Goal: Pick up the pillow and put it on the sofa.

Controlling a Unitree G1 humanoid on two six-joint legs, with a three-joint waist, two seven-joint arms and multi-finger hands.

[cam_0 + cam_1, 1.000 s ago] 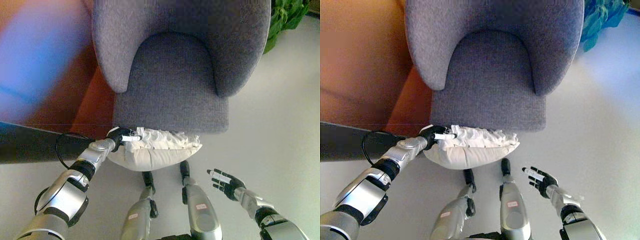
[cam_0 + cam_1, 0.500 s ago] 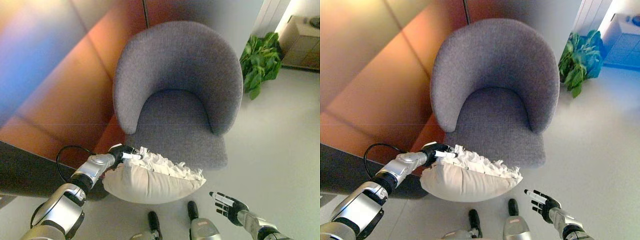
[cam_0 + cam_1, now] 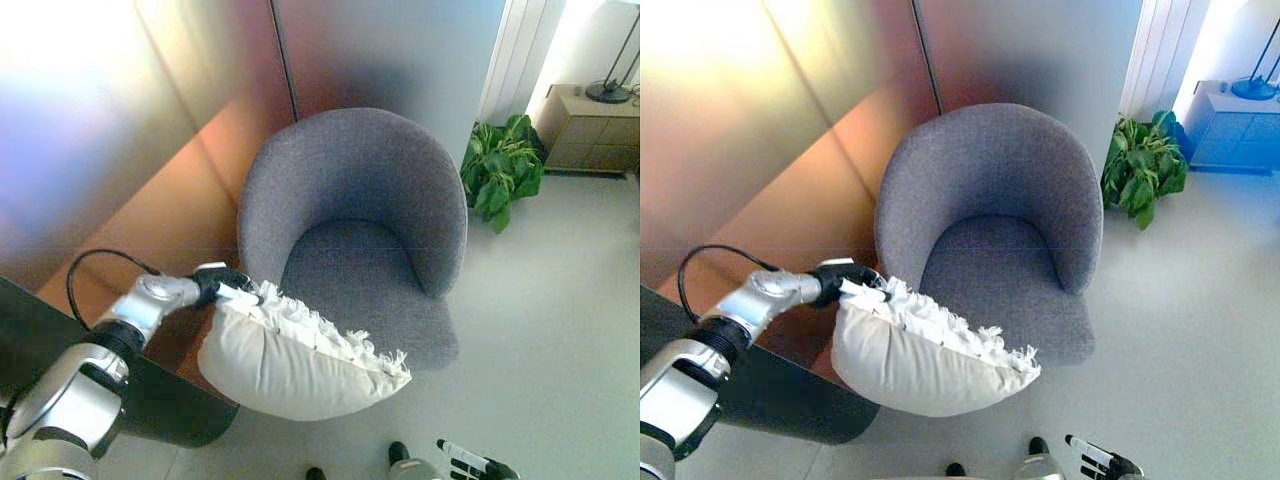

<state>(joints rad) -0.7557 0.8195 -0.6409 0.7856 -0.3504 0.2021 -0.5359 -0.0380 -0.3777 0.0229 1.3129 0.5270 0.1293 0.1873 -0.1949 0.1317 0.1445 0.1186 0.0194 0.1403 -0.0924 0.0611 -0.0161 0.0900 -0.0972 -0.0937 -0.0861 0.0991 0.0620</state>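
A cream pillow [image 3: 290, 362] with a fringed top edge hangs in the air in front of the grey round armchair [image 3: 355, 215], low at the chair's front left corner. My left hand [image 3: 222, 284] is shut on the pillow's upper left corner. The chair's seat [image 3: 355, 270] is bare. My right hand [image 3: 470, 464] shows at the bottom edge, right of centre, with straight fingers and nothing in it.
A dark low table [image 3: 150, 400] stands at the lower left, under the pillow's left end. An orange-brown wall panel [image 3: 150, 180] runs behind the chair. A green plant [image 3: 500, 170] and a wooden cabinet [image 3: 585, 130] with a lamp stand at the far right.
The camera has tilted up, so the whole chair and room behind it show. My left hand has lifted the pillow higher, closer to the seat's front. The right hand has slipped toward the bottom edge.
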